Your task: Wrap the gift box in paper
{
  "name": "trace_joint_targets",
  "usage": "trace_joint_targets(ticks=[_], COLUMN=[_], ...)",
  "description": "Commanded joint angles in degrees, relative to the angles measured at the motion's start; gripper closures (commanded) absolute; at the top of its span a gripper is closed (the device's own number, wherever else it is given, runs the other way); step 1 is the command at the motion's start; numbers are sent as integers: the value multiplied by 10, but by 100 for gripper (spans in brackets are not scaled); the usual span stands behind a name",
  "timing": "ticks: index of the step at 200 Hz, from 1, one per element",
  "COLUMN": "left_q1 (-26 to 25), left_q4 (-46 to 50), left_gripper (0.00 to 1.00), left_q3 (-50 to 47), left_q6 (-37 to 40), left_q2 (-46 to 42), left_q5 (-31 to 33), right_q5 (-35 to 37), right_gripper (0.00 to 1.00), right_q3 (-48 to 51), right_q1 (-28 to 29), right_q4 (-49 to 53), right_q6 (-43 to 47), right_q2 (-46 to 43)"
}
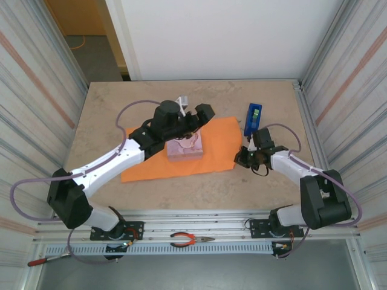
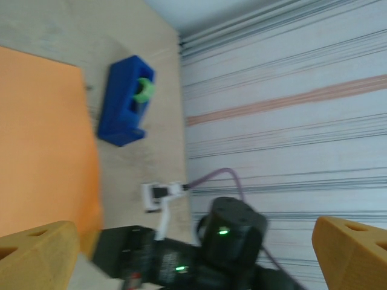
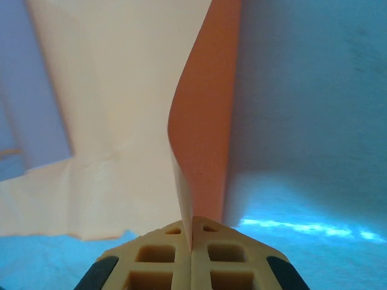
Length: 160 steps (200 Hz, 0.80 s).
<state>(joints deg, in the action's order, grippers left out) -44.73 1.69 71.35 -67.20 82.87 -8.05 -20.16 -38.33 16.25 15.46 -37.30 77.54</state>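
Observation:
The pink-and-white marbled gift box [image 1: 186, 150] sits near the middle of the orange paper [image 1: 217, 145], which lies flat on the table. My left arm reaches over the box's far side, hiding part of it. My left gripper [image 1: 204, 113] hovers above the paper's far edge and is open, its tan fingertips [image 2: 36, 257] wide apart with nothing between them. My right gripper [image 1: 245, 158] is at the paper's right edge, shut on it. In the right wrist view the paper [image 3: 205, 121] rises as a thin curled sheet out of my right gripper [image 3: 192, 241].
A blue tape dispenser [image 1: 253, 119] with a green roll stands just beyond the paper's right corner, also in the left wrist view as the dispenser [image 2: 127, 99]. Corrugated metal walls [image 1: 344, 90] close in both sides. Red-handled pliers [image 1: 187, 240] lie on the front rail.

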Motion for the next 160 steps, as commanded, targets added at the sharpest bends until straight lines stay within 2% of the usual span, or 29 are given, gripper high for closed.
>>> trace_joint_targets(ticks=[1,25,48,75,107,129,160], left_q1=[-29,-66,-86,-103,-107,-104,-94], left_q4=[26,44,74,82,59,-15,13], left_gripper=[1,1,1,1,1,1,1], left_q3=[70,148,220,275,288,277,311], left_q6=[-79,-98,-117,-105,-95,-101,-113], left_q2=[15,29,45,50,45,54,77], left_q5=[65,101,108,111,121,124,93], right_q5=[15,24,24,21,13,6,-4], right_gripper=[100,100,100,100,100,100,100], right_q3=[-39,-68,-89,-118,-153,-174,-207], right_q1=[33,67,89,107,116,125,146], right_q4=[27,37,40,46,49,45,45], right_q6=[-15,-21,-27,-29,-28,-31,-32], right_q2=[-23,-24,-18,-4,16,32,57])
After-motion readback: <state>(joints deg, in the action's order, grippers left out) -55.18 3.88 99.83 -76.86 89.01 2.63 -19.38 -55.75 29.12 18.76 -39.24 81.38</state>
